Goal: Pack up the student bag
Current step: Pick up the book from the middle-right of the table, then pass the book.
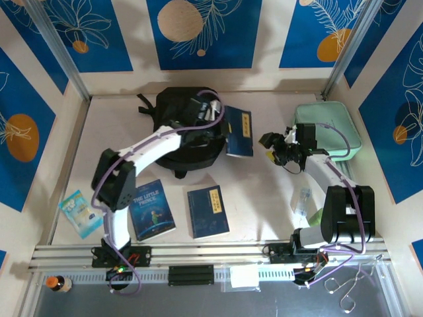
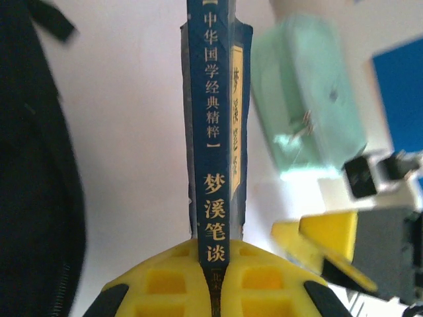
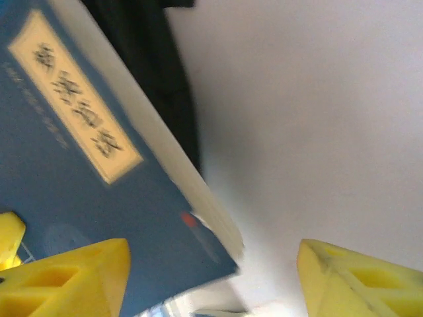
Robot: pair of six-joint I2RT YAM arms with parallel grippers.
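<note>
At far centre of worktop (image 1: 99, 132): student bag (image 1: 173, 109), black, my left arm reaching across it. Left fingers (image 2: 158, 281) clenched on spine of blue book (image 2: 215, 132); book held at bag's right side. Right fingers (image 3: 357, 277) released, spread wide, near same book's right edge. Mint pouch (image 1: 330, 129) far right. Toward near edge: Little Prince book (image 1: 152, 208) and second blue book (image 1: 208, 211) lying flat, well apart from bag.

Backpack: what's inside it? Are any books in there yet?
I cannot see inside the backpack: black fabric and the left arm cover it. The left gripper is shut on a blue book beside the backpack, not in it. Two more books lie on the table.
</note>
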